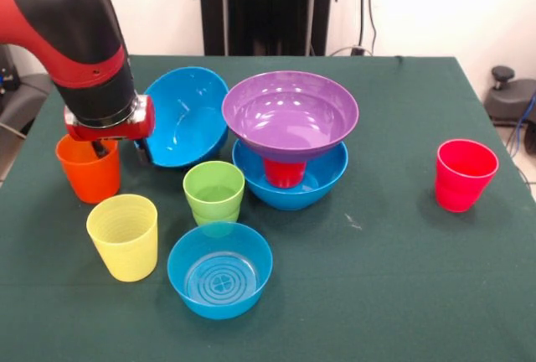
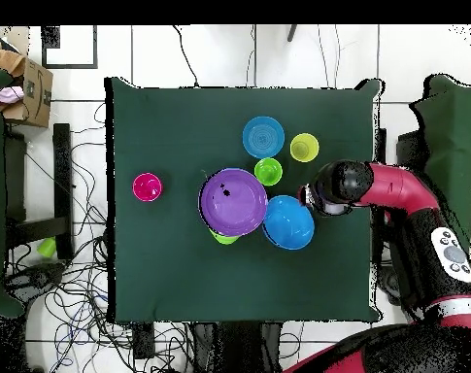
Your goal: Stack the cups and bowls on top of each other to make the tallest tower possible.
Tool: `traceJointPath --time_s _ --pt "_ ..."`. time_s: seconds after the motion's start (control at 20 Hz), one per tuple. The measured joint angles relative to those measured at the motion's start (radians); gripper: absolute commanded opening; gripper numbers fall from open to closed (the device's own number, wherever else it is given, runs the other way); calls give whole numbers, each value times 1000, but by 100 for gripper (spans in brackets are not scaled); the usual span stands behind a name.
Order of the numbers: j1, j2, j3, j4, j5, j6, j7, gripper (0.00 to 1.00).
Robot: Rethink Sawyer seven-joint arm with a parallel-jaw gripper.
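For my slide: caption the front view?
Gripper reaches into orange cup beside a purple bowl stacked on red cup.

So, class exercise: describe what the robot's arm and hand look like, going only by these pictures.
The arm is thick and rounded, with glossy red shells and black segments. Its wrist ends in a silver ring above a red block. The hand below is small and dark. In the overhead view, a grey panel with buttons sits on one link.
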Motion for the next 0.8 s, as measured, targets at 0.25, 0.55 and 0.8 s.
traceJointPath --time_s 0.25,0.55,0.8 --pt "-4 -2 2 -3 1 0 0 0" --pt "-12 -8 4 -9 1 0 0 0" --pt "-17 -8 5 -9 2 0 0 0"
